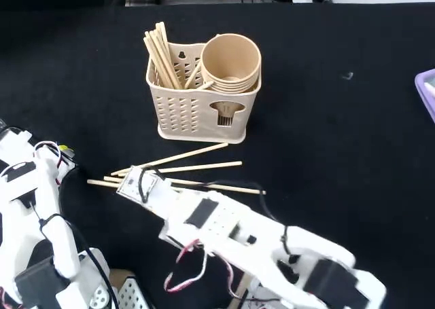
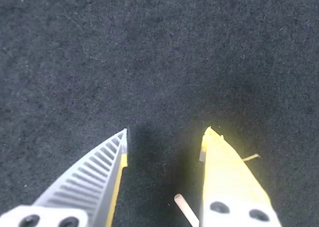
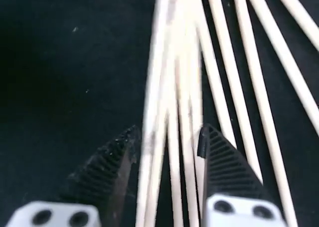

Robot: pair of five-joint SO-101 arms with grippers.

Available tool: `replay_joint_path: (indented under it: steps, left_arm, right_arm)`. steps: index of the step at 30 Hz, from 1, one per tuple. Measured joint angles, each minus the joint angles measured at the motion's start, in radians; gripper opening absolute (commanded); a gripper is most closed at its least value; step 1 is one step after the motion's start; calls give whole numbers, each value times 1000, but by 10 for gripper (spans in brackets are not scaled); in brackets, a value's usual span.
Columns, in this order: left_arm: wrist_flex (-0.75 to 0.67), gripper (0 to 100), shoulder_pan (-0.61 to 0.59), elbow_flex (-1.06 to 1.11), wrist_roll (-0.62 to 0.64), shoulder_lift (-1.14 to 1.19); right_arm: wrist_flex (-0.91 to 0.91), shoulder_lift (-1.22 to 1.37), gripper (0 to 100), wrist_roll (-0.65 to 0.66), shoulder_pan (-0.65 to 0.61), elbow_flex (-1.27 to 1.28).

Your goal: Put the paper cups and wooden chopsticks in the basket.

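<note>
Right gripper (image 3: 168, 137), jaws parted and empty, straddles loose pale wooden chopsticks (image 1: 197, 165) lying near the perforated beige plastic basket (image 1: 197, 112), which already holds stacked brown paper cups (image 1: 231, 61); closing and lifting should follow.

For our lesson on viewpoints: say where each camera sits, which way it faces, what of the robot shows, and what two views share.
High view: overhead, looking down on basket, loose chopsticks, left arm and right arm.
Left wrist view: on the left arm, facing black cloth past the left gripper.
Right wrist view: on the right arm, facing loose chopsticks past the right gripper.
Shared: high and right wrist views show the loose chopsticks.
</note>
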Motion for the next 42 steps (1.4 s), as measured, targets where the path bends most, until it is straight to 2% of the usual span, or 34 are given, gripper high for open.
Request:
replay_joint_path:
  steps: [5, 9, 15, 23, 29, 32, 36, 42]
  left_arm:
    - [0, 238, 0, 0, 0, 0]
    - [0, 238, 0, 0, 0, 0]
    - [0, 238, 0, 0, 0, 0]
    - [0, 238, 0, 0, 0, 0]
    - [0, 238, 0, 0, 0, 0]
    - [0, 238, 0, 0, 0, 0]
    - [0, 238, 0, 0, 0, 0]
    - [0, 238, 0, 0, 0, 0]
  right_arm:
    - [-2, 103, 119, 2, 0, -58]
    - [-2, 127, 8, 2, 5, -81]
    - [-2, 104, 11, 2, 8, -87]
    - [23, -101, 12, 3, 52, -3]
    - [23, -97, 117, 3, 52, 0]
    - [23, -41, 96, 2, 52, 0]
    - [23, 0, 7, 2, 52, -17]
    - [23, 0, 10, 2, 52, -29]
